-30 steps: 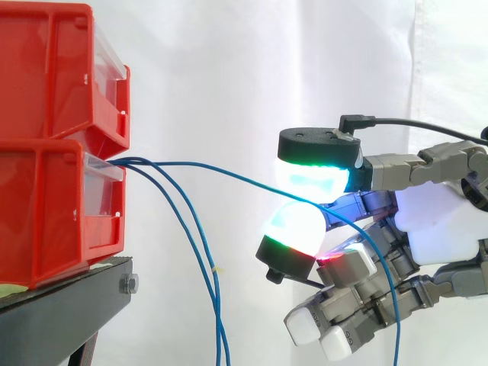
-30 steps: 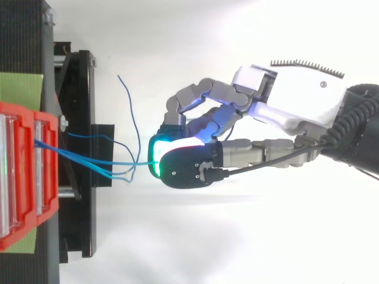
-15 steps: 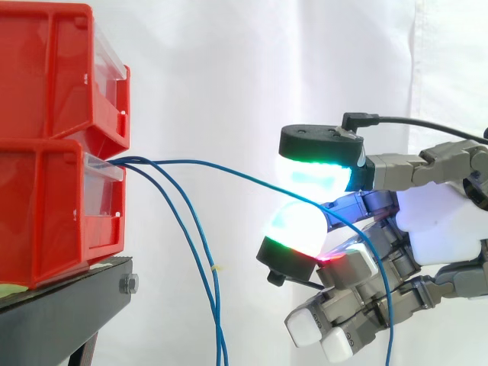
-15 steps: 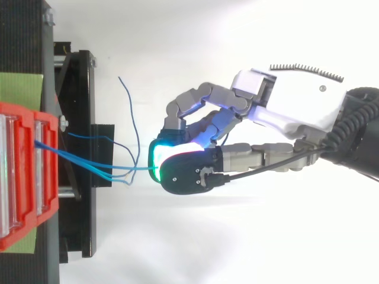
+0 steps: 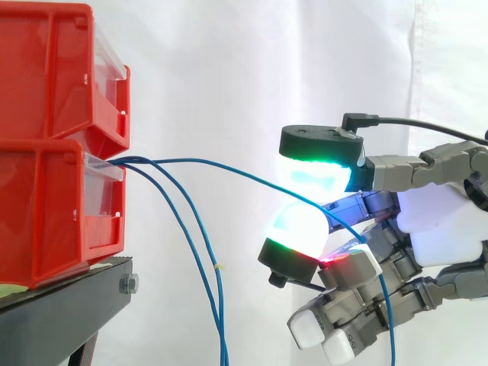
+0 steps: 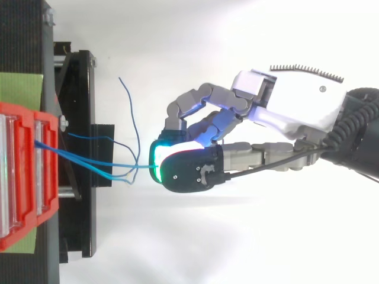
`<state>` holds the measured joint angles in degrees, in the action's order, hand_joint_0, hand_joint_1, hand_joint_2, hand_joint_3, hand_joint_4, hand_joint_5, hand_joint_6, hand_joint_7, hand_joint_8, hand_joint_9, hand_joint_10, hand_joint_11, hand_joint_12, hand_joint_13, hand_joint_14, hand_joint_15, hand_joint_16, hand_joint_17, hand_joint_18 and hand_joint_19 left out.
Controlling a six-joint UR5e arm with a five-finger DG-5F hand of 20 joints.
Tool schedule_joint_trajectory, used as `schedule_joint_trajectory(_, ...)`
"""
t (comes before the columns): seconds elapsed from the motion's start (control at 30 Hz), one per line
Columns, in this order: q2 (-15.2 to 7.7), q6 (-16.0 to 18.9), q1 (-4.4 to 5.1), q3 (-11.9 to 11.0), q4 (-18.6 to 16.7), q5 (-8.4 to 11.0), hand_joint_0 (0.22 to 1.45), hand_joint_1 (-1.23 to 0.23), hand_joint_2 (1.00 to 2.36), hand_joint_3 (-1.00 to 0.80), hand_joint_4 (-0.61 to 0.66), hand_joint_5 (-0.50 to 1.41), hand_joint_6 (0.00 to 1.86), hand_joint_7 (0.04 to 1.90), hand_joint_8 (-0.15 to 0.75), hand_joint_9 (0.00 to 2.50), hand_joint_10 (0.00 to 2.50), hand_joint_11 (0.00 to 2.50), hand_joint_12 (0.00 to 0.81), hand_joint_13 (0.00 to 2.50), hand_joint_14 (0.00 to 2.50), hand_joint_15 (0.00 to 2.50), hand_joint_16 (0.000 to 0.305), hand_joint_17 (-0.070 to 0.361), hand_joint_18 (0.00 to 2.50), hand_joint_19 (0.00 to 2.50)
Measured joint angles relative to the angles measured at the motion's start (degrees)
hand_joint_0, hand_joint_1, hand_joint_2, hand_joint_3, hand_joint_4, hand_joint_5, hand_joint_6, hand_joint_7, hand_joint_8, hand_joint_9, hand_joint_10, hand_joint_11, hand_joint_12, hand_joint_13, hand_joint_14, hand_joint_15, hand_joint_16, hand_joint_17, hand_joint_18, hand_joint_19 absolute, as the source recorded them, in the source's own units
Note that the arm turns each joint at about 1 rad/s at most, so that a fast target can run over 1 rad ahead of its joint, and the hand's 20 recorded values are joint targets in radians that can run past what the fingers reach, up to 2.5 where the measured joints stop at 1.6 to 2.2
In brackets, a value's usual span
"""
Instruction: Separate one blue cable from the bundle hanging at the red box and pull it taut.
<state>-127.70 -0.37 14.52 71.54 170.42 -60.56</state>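
Robot hand (image 5: 442, 229) comes in from the right, clamped on one blue cable (image 5: 229, 169). Two glowing fingertips (image 5: 316, 177), cyan-white with green rims, pinch it from above and below; the other fingers are curled underneath. The cable leaves the front of the lower red bin (image 5: 53, 213), runs across to the pinch with a slight bow, then drops down past the curled fingers. Two other blue cables (image 5: 219, 320) hang from the same bin, apart from the robot hand. Upper red bin (image 5: 53, 69) is stacked on the lower one, both on the black stand (image 5: 61, 313). In the top view the pinch sits clear of the stand's edge.
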Motion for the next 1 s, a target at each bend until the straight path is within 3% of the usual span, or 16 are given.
schedule_joint_trajectory(0.17, 0.0, 0.0, 0.05, 0.0, 0.0, 0.00, 0.65, -0.74, 1.02, -0.24, 0.07, -0.22, 0.97, 0.98, 0.285, 1.10, 0.02, 1.30, 0.361, 0.79, 0.02, 0.58, 0.051, 0.115, 0.59, 0.52)
schedule_joint_trajectory(0.47, 0.0, 0.0, 0.07, 0.0, -0.1, 0.00, 0.72, -0.78, 1.01, -0.40, 0.03, -0.22, 0.97, 1.03, 0.273, 1.13, 0.02, 1.33, 0.346, 0.81, 0.02, 0.57, 0.050, 0.112, 0.61, 0.49)
schedule_joint_trajectory(0.57, 0.0, 0.0, 0.07, 0.0, -0.1, 0.00, 0.73, -0.77, 1.01, -0.40, -0.04, -0.22, 0.97, 1.10, 0.264, 1.16, 0.02, 1.34, 0.341, 0.83, 0.02, 0.58, 0.049, 0.110, 0.62, 0.49)
schedule_joint_trajectory(0.8, 0.0, 0.1, 0.09, 0.0, -0.1, 0.00, 0.61, -0.56, 1.00, -0.50, 0.08, -0.20, 0.96, 0.99, 0.286, 1.21, 0.02, 1.36, 0.350, 0.84, 0.02, 0.59, 0.049, 0.111, 0.61, 0.52)
schedule_joint_trajectory(1.0, 0.0, 0.2, 0.11, 0.0, 0.0, 0.00, 0.57, -0.52, 1.00, -0.50, 0.10, -0.19, 0.96, 0.98, 0.295, 1.22, 0.02, 1.36, 0.361, 0.84, 0.02, 0.59, 0.050, 0.114, 0.61, 0.53)
